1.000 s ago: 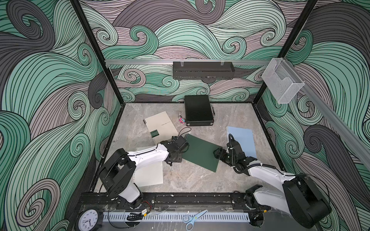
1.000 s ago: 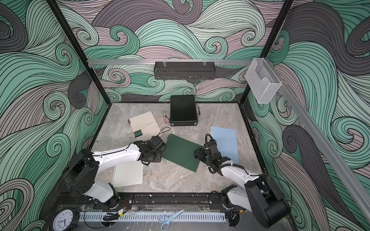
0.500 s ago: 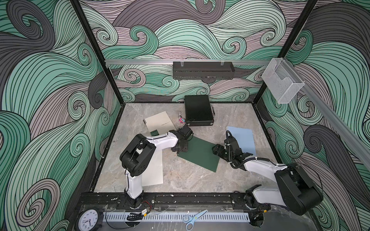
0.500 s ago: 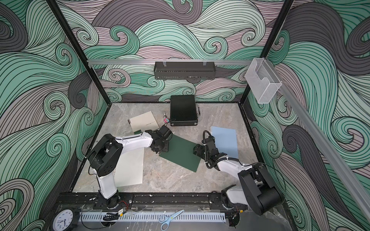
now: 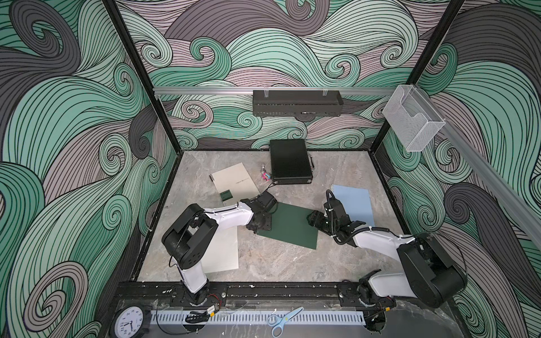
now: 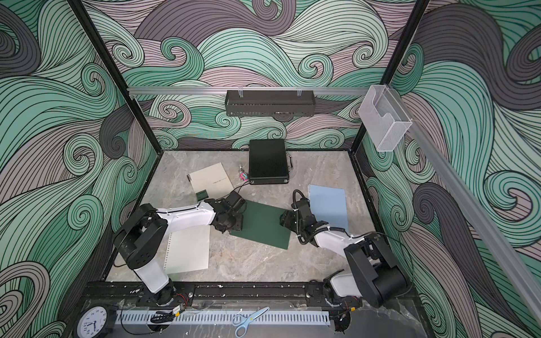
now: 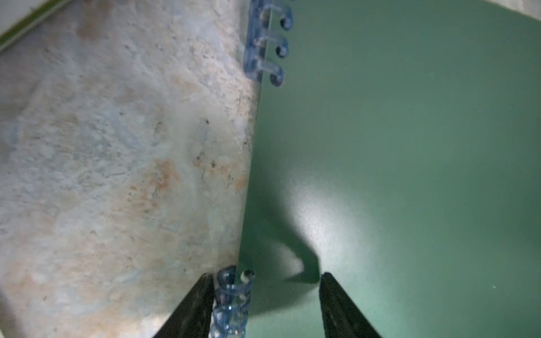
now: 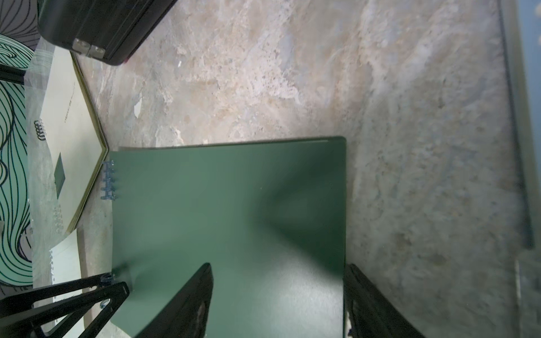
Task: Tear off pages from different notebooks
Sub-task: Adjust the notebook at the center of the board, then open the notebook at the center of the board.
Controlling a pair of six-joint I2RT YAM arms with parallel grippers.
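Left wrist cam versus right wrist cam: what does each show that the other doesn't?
Left wrist only: blue binding rings up close, sitting between the open jaws of the left gripper, against one finger. Right wrist only: black case, a white notebook, and the right gripper, jaws open. Both: dark green notebook, beige notebook, stone table.
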